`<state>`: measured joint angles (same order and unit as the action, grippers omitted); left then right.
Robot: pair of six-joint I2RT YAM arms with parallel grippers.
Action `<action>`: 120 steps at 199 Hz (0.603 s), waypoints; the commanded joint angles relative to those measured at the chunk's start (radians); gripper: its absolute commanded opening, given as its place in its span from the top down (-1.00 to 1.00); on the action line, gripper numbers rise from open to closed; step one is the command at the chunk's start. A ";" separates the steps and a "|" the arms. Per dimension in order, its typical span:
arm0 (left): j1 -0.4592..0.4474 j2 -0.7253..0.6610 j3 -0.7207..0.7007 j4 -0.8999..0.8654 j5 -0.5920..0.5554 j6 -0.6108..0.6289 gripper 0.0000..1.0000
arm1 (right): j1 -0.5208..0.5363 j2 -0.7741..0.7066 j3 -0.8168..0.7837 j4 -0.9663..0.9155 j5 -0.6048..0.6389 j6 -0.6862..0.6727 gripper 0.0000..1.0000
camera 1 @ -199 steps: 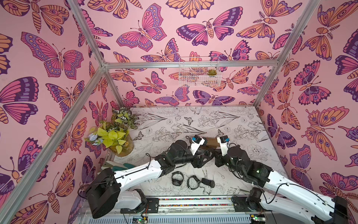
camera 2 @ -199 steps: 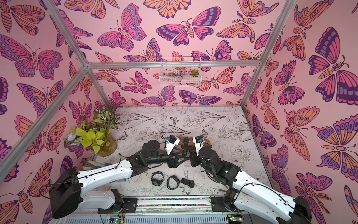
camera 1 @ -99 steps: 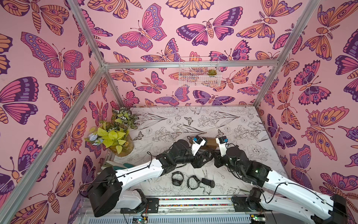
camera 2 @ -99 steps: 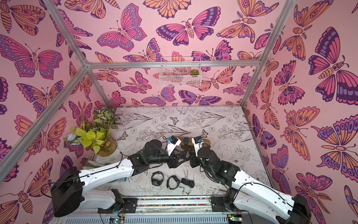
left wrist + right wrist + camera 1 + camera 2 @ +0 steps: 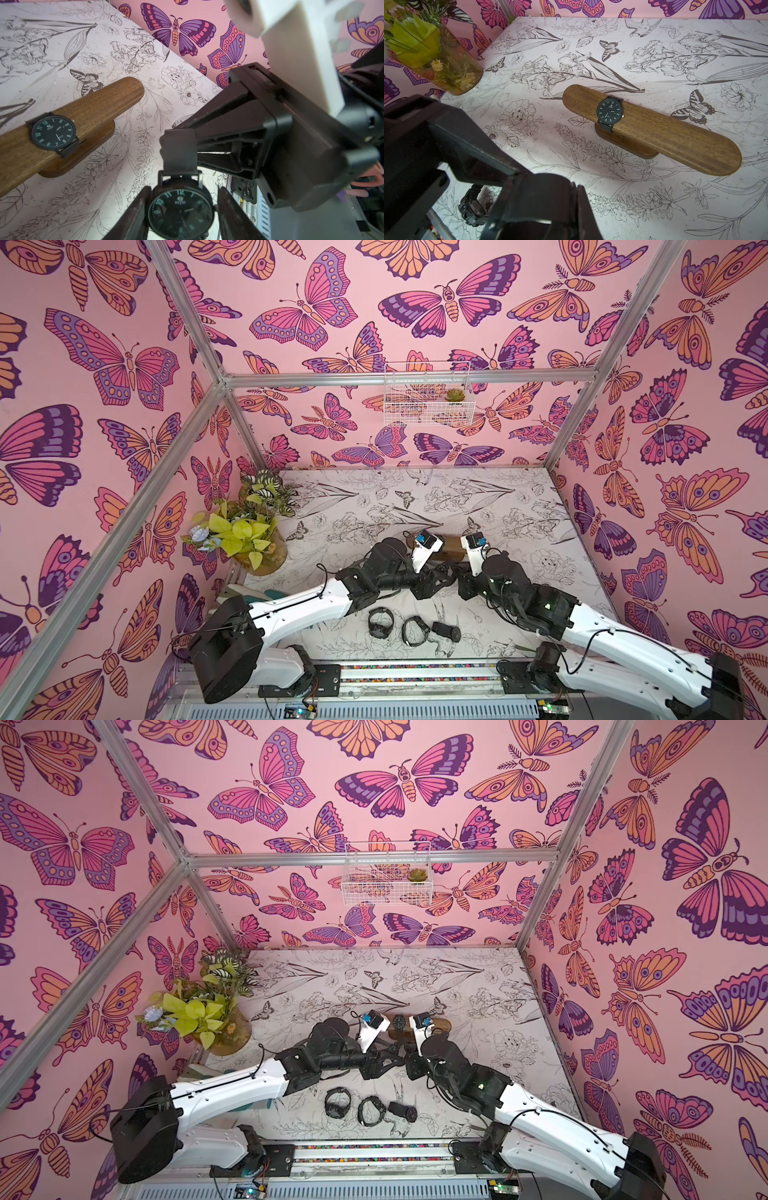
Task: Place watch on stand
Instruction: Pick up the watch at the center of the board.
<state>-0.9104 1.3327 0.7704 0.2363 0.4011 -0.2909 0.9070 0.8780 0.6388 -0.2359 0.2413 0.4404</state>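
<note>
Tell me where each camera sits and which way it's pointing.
Top views: high behind the arms, looking down toward the back wall; left arm and right arm show.
Left wrist: on the left arm, facing the stand; left fingers flank the held watch.
Right wrist: on the right arm, facing stand and vase; right fingers show.
Shared: both wrist views show the mounted watch.

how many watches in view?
5. Mounted watch on the stand; held watch, gripped by its strap; three loose watches on the table nearest the robot base. Arms may hide more.
</note>
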 commanded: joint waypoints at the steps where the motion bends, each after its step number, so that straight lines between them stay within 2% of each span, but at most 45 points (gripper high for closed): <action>1: 0.001 0.015 0.020 -0.025 0.019 0.020 0.02 | 0.010 0.006 0.032 -0.006 0.017 -0.014 1.00; 35: 0.002 0.018 0.024 -0.027 0.018 0.019 0.08 | 0.014 0.006 0.032 -0.005 0.019 -0.014 1.00; 69: 0.001 0.018 0.025 -0.031 0.008 0.020 -0.07 | 0.022 0.009 0.033 -0.009 0.027 -0.019 1.00; 103: 0.002 0.020 0.025 -0.035 0.000 0.022 -0.07 | 0.030 0.012 0.036 -0.011 0.037 -0.022 1.00; 120: 0.001 0.020 0.023 -0.036 0.000 0.020 0.01 | 0.032 0.013 0.036 -0.011 0.039 -0.022 1.00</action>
<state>-0.9104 1.3434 0.7757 0.2115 0.4004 -0.2874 0.9295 0.8848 0.6388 -0.2363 0.2581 0.4385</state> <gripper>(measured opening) 0.515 0.090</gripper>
